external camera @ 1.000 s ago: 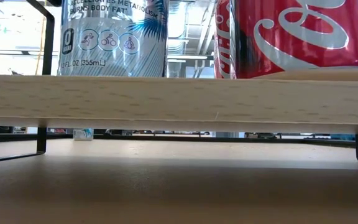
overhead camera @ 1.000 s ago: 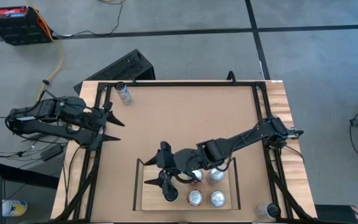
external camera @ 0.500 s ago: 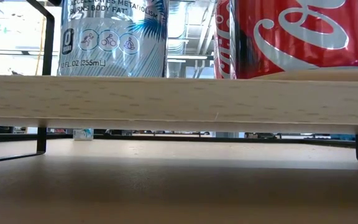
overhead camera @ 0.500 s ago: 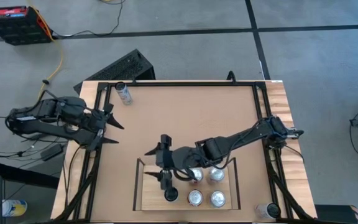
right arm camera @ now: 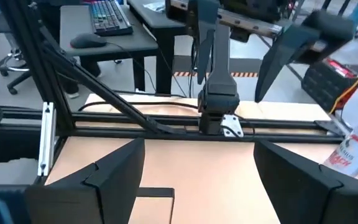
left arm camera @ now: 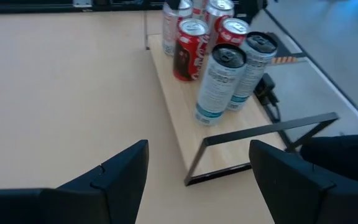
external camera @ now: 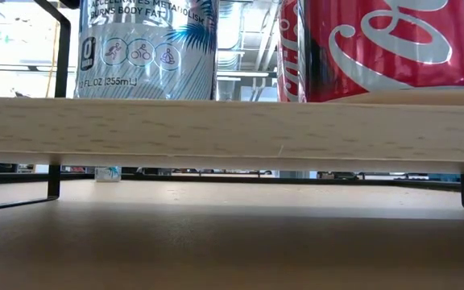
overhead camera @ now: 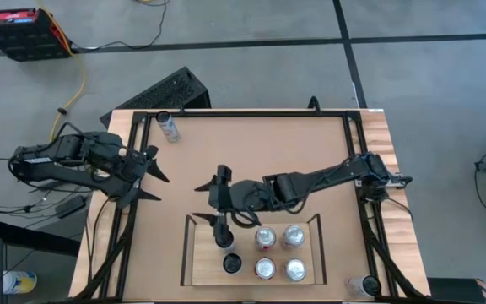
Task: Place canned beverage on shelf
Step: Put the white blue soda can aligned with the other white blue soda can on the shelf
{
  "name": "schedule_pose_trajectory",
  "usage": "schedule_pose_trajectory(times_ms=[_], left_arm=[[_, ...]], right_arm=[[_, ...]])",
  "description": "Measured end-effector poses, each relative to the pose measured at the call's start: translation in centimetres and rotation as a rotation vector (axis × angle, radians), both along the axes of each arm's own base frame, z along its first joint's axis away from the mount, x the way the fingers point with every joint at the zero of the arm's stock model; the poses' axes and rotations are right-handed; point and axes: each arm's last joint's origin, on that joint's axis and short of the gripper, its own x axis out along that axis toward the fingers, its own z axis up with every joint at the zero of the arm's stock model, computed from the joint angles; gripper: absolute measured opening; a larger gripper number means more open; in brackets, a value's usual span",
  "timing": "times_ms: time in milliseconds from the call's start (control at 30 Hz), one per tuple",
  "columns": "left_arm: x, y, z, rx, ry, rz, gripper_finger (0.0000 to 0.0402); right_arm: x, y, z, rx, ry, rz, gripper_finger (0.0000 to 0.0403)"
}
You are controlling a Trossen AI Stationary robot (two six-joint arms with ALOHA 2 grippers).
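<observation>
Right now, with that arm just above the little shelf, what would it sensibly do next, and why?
Probably pull the right gripper back toward its own side. It is open and empty, six cans already stand on the shelf, and the one loose can at the table's far corner lies nearer the open left gripper.

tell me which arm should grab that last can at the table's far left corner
Left, probably. The left tool hangs open at the table's left edge, near the loose can. The right tool, also open, is by the shelf, farther from that can.
</observation>
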Motion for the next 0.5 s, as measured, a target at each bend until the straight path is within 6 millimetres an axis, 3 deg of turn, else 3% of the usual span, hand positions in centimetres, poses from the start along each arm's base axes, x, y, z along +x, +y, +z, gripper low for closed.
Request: schedule_pose_trajectory(times_ms=[300, 500], left_arm=[[0.0, -0.1, 0.0, -0.052, 0.013, -0.019, 0.0261], [0.1, -0.1, 0.1, -0.089, 0.017, -0.005, 0.0261]], right_arm=[[-2.2, -0.9, 1.8, -0.061, 0.056, -0.041, 0.0324], [-3.0, -3.2, 1.9, -0.038, 0.143, -0.119, 0.0320]])
